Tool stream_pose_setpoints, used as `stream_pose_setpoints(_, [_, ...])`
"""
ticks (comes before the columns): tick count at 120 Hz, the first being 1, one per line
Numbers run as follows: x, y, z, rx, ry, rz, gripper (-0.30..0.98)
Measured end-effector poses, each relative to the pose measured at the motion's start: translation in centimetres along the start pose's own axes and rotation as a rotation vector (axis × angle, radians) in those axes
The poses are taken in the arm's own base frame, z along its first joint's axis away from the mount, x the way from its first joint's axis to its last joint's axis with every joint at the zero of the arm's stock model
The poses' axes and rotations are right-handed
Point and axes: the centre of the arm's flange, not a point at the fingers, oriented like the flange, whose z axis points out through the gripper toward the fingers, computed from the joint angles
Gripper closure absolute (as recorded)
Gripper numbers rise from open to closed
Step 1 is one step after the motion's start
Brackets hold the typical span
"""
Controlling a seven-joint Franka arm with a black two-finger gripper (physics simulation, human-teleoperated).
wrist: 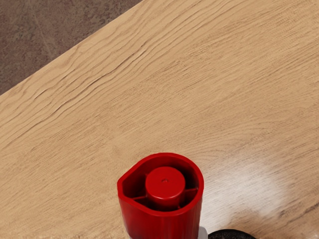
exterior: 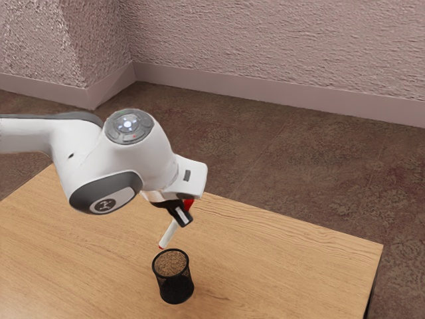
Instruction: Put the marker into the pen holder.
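gripper [exterior: 182, 216] clamped on tilted marker [exterior: 170, 232]; lowering at this slant may snag pen holder [exterior: 176, 287] and topple it.

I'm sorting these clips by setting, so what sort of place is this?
Probably a plain indoor room, perhaps an office or lab, rendered in simulation: a textured wall with a pale baseboard, a patterned brown carpet, and a wooden table.

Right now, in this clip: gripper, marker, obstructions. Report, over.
Gripper shut on white marker, red end up, tilted. Marker clear of the table, not yet in black mesh pen holder. No obstruction seen between them.
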Motion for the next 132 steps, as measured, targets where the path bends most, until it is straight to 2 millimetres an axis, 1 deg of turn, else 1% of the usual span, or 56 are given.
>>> stream_pose_setpoints(22, [-0.4,1.8,0.1,-0.012,0.0,-0.084,0.79])
stream_pose_setpoints(39, [-1.2,2.4,0.9,-0.025,-0.021,-0.157,0.79])
stream_pose_setpoints(72, [-1.6,2.1,2.3,-0.029,-0.049,-0.256,0.79])
stream_pose_setpoints(79, [-1.5,1.6,2.7,-0.018,-0.051,-0.268,0.79])
stream_pose_setpoints(96, [-1.5,1.3,2.9,-0.007,-0.045,-0.286,0.79])
stream_pose_setpoints(98, [-1.5,1.3,2.9,-0.007,-0.044,-0.288,0.78])
stream_pose_setpoints(119, [-1.4,1.2,2.7,-0.015,-0.04,-0.305,0.39])
stream_pose_setpoints(132, [-1.2,1.1,2.3,-0.013,-0.04,-0.309,0.24])
